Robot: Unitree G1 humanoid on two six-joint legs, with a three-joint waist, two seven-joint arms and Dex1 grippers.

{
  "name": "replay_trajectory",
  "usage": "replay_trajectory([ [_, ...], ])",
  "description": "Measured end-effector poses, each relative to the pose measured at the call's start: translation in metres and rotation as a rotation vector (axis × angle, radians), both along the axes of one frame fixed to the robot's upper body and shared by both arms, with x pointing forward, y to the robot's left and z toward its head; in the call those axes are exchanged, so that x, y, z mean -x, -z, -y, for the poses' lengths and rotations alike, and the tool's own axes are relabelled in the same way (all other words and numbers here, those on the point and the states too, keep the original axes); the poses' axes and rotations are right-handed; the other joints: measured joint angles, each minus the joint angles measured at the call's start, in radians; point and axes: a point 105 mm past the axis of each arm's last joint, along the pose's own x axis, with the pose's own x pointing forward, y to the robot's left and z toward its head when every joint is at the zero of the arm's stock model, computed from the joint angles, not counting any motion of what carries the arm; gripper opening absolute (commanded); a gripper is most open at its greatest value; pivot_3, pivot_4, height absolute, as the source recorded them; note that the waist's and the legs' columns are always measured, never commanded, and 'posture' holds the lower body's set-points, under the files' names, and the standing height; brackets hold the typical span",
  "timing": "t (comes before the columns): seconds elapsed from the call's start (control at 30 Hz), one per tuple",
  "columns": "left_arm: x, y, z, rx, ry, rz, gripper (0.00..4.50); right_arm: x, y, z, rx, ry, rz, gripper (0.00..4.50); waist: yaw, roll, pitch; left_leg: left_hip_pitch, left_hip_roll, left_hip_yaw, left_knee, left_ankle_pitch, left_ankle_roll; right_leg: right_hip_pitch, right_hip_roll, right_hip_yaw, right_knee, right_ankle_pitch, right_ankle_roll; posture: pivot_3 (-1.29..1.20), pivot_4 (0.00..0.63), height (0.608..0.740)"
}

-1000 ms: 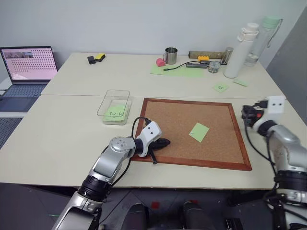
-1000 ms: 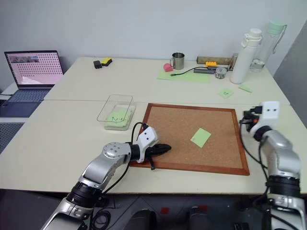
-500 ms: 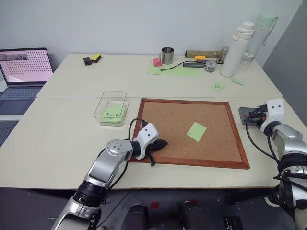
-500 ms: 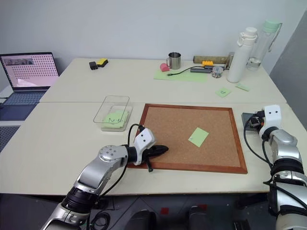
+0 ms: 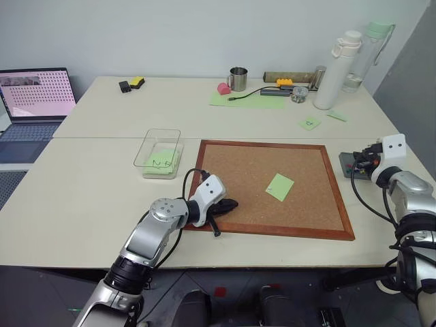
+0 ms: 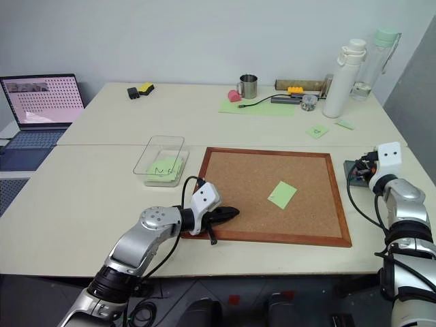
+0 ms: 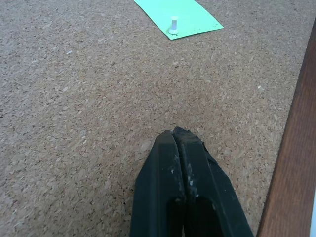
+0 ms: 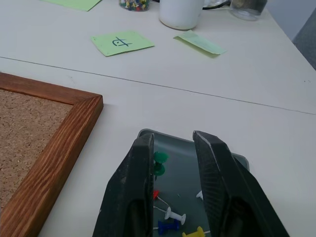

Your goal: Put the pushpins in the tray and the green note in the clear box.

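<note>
1. The left gripper is seen low over the cork board, near the board's near-left corner; its two black fingers are pressed together with nothing between them.
2. The right gripper is held above the tray, which lies on the table just beside the right edge of the board's wooden frame. Its fingers are parted, and nothing is seen gripped between them.
3. Several pushpins are seen lying in the tray: green, red, white, blue and yellow ones.
4. The green note is found flat on the cork, right of the board's middle, well apart from both grippers. It is fastened by a pale pushpin standing upright at one corner.
5. The clear box is placed on the table just beside the board's far-left corner. A green note with dark handwriting is seen inside it.
6. Two smaller green notes are seen on the table beyond the board's far-right corner, one marked with a dark sign.
7. At the far edge a white bottle and a metal mug are seen, and a laptop off the table's left side.
</note>
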Motion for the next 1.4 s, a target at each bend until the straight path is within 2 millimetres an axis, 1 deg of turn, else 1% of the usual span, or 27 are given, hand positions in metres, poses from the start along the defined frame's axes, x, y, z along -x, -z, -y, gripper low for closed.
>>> replay_trajectory([
  [0.1, 0.000, 0.000, 0.000, 0.000, 0.000, 0.000, 0.00, 0.001, -0.004, 0.003, 0.085, -0.006, 0.000, 1.30, 0.001, 0.000, 0.000, 0.000, 0.000, 0.000, 0.000, 0.000, 0.000, 0.000, 0.000, 0.000, 0.000, 0.000, 0.000, 0.00, 0.150, 0.740],
  [0.13, 0.000, 0.000, 0.000, -0.001, 0.000, 0.000, 0.00, 0.001, -0.004, 0.004, 0.086, -0.002, 0.002, 1.30, 0.001, 0.000, 0.000, 0.000, 0.000, 0.000, 0.000, 0.000, 0.000, 0.000, 0.000, 0.000, 0.000, 0.000, 0.000, 0.00, 0.150, 0.740],
  [0.17, 0.000, 0.000, 0.000, -0.001, 0.000, 0.000, 0.00, 0.001, -0.004, 0.005, 0.080, 0.004, 0.002, 1.30, 0.001, 0.000, 0.000, 0.000, 0.000, 0.000, 0.000, 0.000, 0.000, 0.000, 0.000, 0.000, 0.000, 0.000, 0.000, 0.00, 0.150, 0.740],
  [0.23, -0.001, 0.000, 0.000, -0.001, 0.000, 0.000, 0.00, 0.000, -0.001, 0.006, -0.041, 0.032, 0.008, 1.30, 0.001, 0.000, 0.000, 0.000, 0.000, 0.000, 0.000, 0.000, 0.000, 0.000, 0.000, 0.000, 0.000, 0.000, 0.000, 0.00, 0.150, 0.740],
  [0.3, -0.001, 0.000, 0.000, -0.001, 0.001, 0.001, 0.00, 0.001, 0.001, 0.006, -0.075, 0.037, 0.004, 1.30, 0.001, 0.000, 0.000, 0.000, 0.000, 0.000, 0.001, 0.000, 0.000, 0.000, 0.000, 0.000, 0.000, 0.000, 0.000, 0.00, 0.150, 0.740],
  [0.47, -0.001, 0.000, 0.000, -0.001, 0.000, 0.001, 0.00, 0.000, -0.003, 0.007, -0.095, 0.043, 0.015, 1.30, 0.001, 0.000, 0.000, 0.000, 0.000, 0.000, 0.000, 0.000, 0.000, 0.000, 0.000, 0.000, 0.000, 0.000, 0.000, 0.00, 0.150, 0.740],
  [0.53, -0.001, 0.000, 0.000, -0.001, 0.000, 0.001, 0.00, -0.001, -0.006, 0.002, -0.090, 0.013, 0.024, 1.30, 0.001, 0.000, 0.000, 0.000, 0.000, 0.000, 0.001, 0.000, 0.000, 0.000, 0.000, 0.000, 0.000, 0.000, 0.000, 0.00, 0.150, 0.740],
  [0.6, -0.001, 0.000, 0.000, -0.002, -0.001, 0.001, 0.00, -0.001, -0.012, -0.016, -0.098, -0.082, 0.056, 1.30, 0.000, 0.000, 0.000, 0.000, 0.000, -0.001, 0.000, 0.000, 0.000, 0.000, 0.000, 0.000, 0.000, 0.000, 0.000, 0.00, 0.150, 0.740],
  [0.63, -0.001, 0.000, -0.001, -0.002, -0.002, 0.001, 0.00, 0.000, -0.016, -0.040, -0.118, -0.191, 0.080, 1.30, 0.000, 0.000, 0.000, 0.000, 0.001, -0.001, 0.001, 0.000, 0.000, 0.001, 0.000, 0.000, 0.001, 0.000, 0.000, 0.00, 0.150, 0.740],
  [0.67, -0.001, 0.000, 0.000, -0.002, -0.001, 0.002, 0.00, 0.002, -0.016, -0.050, -0.134, -0.233, 0.087, 1.30, 0.001, 0.000, 0.000, 0.000, 0.001, -0.001, 0.000, 0.000, 0.000, 0.001, 0.000, -0.001, 0.001, 0.000, 0.000, 0.00, 0.150, 0.740],
  [0.7, -0.001, 0.000, 0.000, -0.002, 0.000, 0.001, 0.00, 0.005, -0.015, -0.067, -0.158, -0.299, 0.083, 1.30, 0.002, 0.000, 0.000, 0.000, 0.001, -0.002, 0.001, 0.000, 0.000, 0.001, 0.000, -0.001, 0.001, 0.000, 0.000, 0.00, 0.150, 0.740],
  [0.73, -0.001, 0.000, 0.001, 0.000, 0.002, 0.000, 0.00, 0.014, -0.015, -0.091, -0.191, -0.388, 0.084, 1.30, 0.003, 0.000, 0.000, 0.000, 0.001, -0.003, 0.001, 0.000, 0.000, 0.001, 0.000, -0.002, 0.002, 0.000, 0.000, 0.00, 0.150, 0.740],
  [0.8, -0.001, 0.000, 0.001, 0.000, 0.003, 0.001, 0.00, 0.028, -0.010, -0.126, -0.224, -0.508, 0.055, 1.30, 0.005, 0.001, 0.000, -0.001, 0.001, -0.004, 0.001, 0.000, 0.000, 0.000, 0.000, -0.003, 0.002, 0.000, 0.000, 0.00, 0.150, 0.740],
  [0.83, -0.001, 0.000, 0.001, 0.001, 0.003, 0.000, 0.00, 0.038, -0.006, -0.147, -0.240, -0.582, 0.034, 1.30, 0.005, 0.001, 0.000, -0.001, 0.001, -0.004, 0.001, 0.000, 0.000, 0.000, 0.000, -0.003, 0.002, 0.000, 0.000, 0.00, 0.150, 0.740],
  [0.87, -0.001, 0.000, 0.002, 0.001, 0.004, 0.000, 0.00, 0.046, -0.004, -0.160, -0.250, -0.610, 0.019, 1.30, 0.005, 0.001, 0.000, -0.001, 0.001, -0.005, 0.001, 0.000, 0.000, 0.000, 0.000, -0.003, 0.002, 0.000, 0.000, 0.00, 0.150, 0.740],
  [0.93, -0.002, 0.000, 0.001, 0.000, 0.000, -0.001, 0.00, 0.060, 0.003, -0.192, -0.270, -0.692, -0.016, 1.30, 0.005, 0.001, 0.000, -0.001, 0.001, -0.008, 0.001, 0.000, 0.000, 0.000, 0.000, -0.003, 0.002, 0.000, 0.000, 0.00, 0.150, 0.740],
  [0.97, -0.002, 0.001, 0.001, 0.000, 0.000, -0.001, 0.00, 0.064, 0.006, -0.202, -0.287, -0.702, -0.024, 1.30, 0.005, 0.001, 0.000, -0.001, 0.001, -0.008, 0.001, 0.000, 0.000, 0.000, 0.000, -0.003, 0.001, 0.000, 0.000, 0.00, 0.150, 0.740],
  [1.03, -0.002, 0.001, 0.001, 0.000, 0.000, -0.001, 0.00, 0.067, 0.009, -0.216, -0.310, -0.713, -0.032, 1.30, 0.005, 0.001, 0.000, -0.001, 0.000, -0.009, 0.002, 0.000, 0.000, 0.000, 0.000, -0.002, 0.001, 0.000, 0.000, 0.00, 0.150, 0.740],
  [1.1, -0.002, 0.001, 0.001, 0.000, 0.000, -0.001, 0.00, 0.067, 0.013, -0.221, -0.308, -0.706, -0.043, 1.30, 0.005, 0.000, -0.001, -0.001, 0.000, -0.009, 0.002, 0.000, 0.000, 0.000, 0.000, -0.003, 0.001, 0.000, 0.000, 0.00, 0.150, 0.740],
  [1.27, -0.002, 0.000, 0.001, -0.001, 0.002, -0.001, 0.00, 0.065, 0.030, -0.223, -0.299, -0.674, -0.089, 1.30, 0.005, 0.000, -0.001, -0.001, 0.000, -0.010, 0.002, 0.000, 0.000, 0.000, 0.000, -0.004, 0.001, 0.000, 0.000, 0.00, 0.150, 0.740],
  [1.4, -0.002, 0.000, 0.001, -0.001, 0.002, -0.001, 0.00, 0.064, 0.045, -0.228, -0.278, -0.660, -0.128, 1.30, 0.005, 0.000, -0.001, -0.001, 0.000, -0.010, 0.002, 0.000, 0.000, 0.000, 0.000, -0.003, 0.001, 0.000, 0.000, 0.00, 0.150, 0.740],
])
